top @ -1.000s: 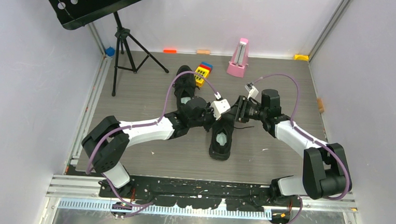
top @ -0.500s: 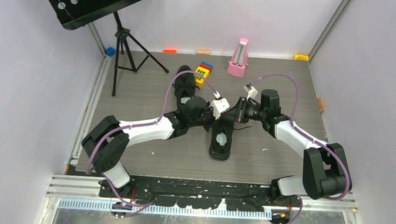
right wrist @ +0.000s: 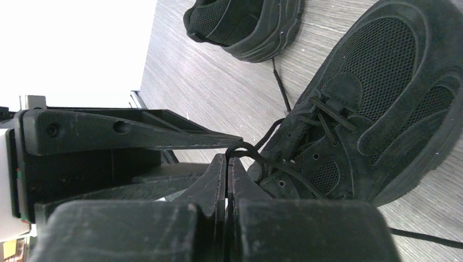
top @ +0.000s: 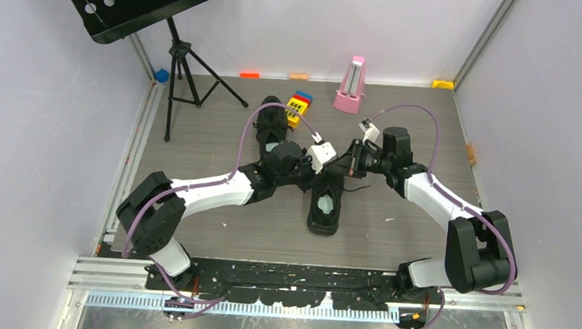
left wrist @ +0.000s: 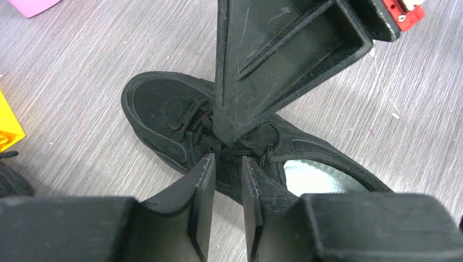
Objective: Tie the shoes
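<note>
One black shoe lies mid-table, its toe pointing away from the arms; it fills the left wrist view and the right wrist view. The second shoe lies behind the left arm and shows at the top of the right wrist view. My right gripper is shut on a thin black lace that loops up from the near shoe's eyelets. My left gripper hovers just above the same lace area with a narrow gap between its jaws and nothing in them. The two grippers meet tip to tip.
A black music stand on a tripod stands at the far left. A pink metronome and a coloured toy block sit near the far wall. Small blocks lie along the wall's foot.
The left wrist has shifted slightly above the near shoe. The right gripper has just shut on the lace.
</note>
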Robot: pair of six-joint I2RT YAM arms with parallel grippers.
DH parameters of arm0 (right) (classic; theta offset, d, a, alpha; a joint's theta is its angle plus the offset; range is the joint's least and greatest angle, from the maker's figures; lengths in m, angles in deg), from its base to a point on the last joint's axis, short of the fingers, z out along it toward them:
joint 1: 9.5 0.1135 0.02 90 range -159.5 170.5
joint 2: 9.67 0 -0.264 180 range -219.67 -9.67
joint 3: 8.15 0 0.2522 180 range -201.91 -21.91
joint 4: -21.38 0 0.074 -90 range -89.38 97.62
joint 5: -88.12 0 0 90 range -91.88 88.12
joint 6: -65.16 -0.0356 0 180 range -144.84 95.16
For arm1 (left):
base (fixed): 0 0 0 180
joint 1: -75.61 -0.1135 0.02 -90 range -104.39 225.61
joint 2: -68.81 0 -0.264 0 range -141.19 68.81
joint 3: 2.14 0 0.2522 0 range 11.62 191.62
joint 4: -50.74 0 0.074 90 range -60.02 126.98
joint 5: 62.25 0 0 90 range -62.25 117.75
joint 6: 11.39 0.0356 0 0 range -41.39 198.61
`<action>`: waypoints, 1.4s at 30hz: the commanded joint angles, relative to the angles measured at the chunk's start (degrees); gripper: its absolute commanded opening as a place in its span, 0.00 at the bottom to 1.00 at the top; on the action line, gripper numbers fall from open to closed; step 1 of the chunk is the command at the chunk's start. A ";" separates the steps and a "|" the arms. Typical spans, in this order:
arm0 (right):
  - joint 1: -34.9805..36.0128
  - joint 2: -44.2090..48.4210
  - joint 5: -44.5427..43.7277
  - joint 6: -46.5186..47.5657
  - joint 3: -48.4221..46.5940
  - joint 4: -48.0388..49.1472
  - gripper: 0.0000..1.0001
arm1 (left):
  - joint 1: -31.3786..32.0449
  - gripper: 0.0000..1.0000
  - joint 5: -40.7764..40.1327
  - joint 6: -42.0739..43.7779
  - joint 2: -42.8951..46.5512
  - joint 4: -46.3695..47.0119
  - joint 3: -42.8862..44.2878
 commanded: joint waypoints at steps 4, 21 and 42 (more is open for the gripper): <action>0.29 1.30 -3.74 2.82 -6.07 -7.49 0.00 | -0.49 0.38 -4.59 -3.70 7.81 -3.06 -0.96; 0.27 -0.56 -4.03 -2.80 -7.72 -8.27 0.00 | -2.10 0.12 4.68 -24.32 5.21 1.35 -2.57; 0.23 -3.13 -2.98 -11.30 -9.24 -8.86 0.00 | -1.57 0.10 3.19 -24.88 -3.46 1.88 4.34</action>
